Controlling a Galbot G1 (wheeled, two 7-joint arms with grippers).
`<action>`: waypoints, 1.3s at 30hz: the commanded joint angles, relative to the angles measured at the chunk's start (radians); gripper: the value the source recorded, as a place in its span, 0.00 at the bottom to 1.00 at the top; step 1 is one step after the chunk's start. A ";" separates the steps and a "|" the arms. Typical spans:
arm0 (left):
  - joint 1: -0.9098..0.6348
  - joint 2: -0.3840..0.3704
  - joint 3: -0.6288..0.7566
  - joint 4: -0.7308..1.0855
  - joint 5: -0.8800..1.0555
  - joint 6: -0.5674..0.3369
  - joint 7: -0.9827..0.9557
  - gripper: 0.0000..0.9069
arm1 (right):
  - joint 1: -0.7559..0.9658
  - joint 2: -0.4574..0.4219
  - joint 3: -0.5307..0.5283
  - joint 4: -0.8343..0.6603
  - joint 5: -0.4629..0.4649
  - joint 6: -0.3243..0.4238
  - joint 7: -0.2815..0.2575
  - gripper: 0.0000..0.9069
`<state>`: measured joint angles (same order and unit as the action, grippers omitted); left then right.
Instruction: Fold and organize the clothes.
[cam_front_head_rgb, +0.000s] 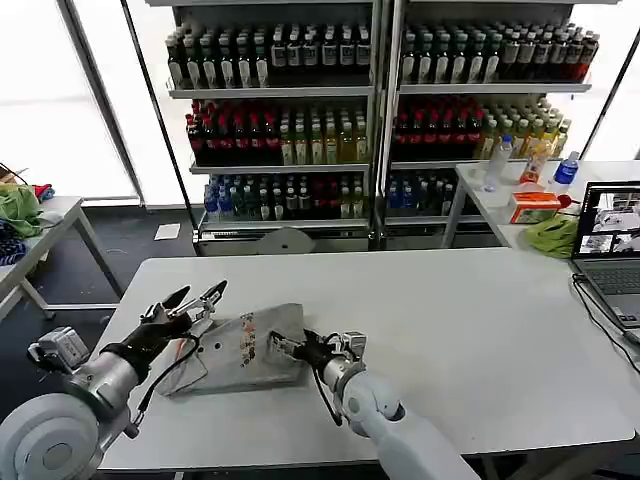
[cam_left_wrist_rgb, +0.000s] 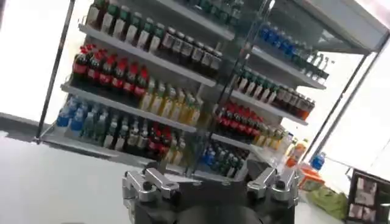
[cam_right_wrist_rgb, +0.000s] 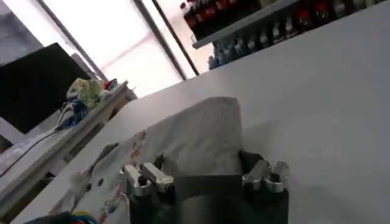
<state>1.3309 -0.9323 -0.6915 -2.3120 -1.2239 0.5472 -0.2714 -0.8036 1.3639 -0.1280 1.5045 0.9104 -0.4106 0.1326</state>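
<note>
The work surface is a large white rectangular table (cam_front_head_rgb: 470, 330), smooth and matte, its far edge facing two tall metal shelving racks of bottled drinks (cam_front_head_rgb: 290, 110) stocked in rows of dark, red, yellow and blue bottles. Bright windows stand behind and to either side of the racks.

On the robot's right, a second white side table (cam_front_head_rgb: 490, 205) carries clear plastic bottles (cam_front_head_rgb: 500, 160), an orange-and-white carton (cam_front_head_rgb: 533, 206) and a bright green cloth heap (cam_front_head_rgb: 553, 236). An open laptop (cam_front_head_rgb: 608, 250) sits at the right edge of the main table. On the robot's left, a grey bench table (cam_front_head_rgb: 55, 225) holds another green cloth bundle (cam_front_head_rgb: 18, 208).

The task item, a light grey short-sleeved cotton shirt with a small multicoloured chest print (cam_front_head_rgb: 245, 345), lies partly folded on the near left part of the main table, print uppermost.

The left gripper (cam_front_head_rgb: 195, 297) is raised just above the shirt's left edge, fingers spread apart and holding nothing. The right gripper (cam_front_head_rgb: 282, 347) lies low at the shirt's near right edge, its fingers open around a fold of the fabric; in the right wrist view the cloth (cam_right_wrist_rgb: 195, 140) rises between its two fingers.
</note>
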 joint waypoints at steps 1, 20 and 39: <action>0.075 0.001 -0.056 -0.019 0.015 -0.002 0.020 1.00 | 0.017 0.010 -0.006 -0.053 0.133 0.031 -0.051 0.00; 0.120 -0.004 -0.097 -0.016 0.019 -0.003 0.041 1.00 | -0.145 -0.145 0.177 0.171 0.214 0.042 -0.065 0.00; 0.143 -0.028 -0.097 -0.057 0.030 -0.004 0.038 1.00 | -0.259 -0.342 0.325 0.272 -0.001 -0.011 0.026 1.00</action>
<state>1.4572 -0.9564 -0.7748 -2.3510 -1.1942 0.5434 -0.2346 -1.0026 1.1209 0.1210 1.7223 1.0218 -0.4148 0.1284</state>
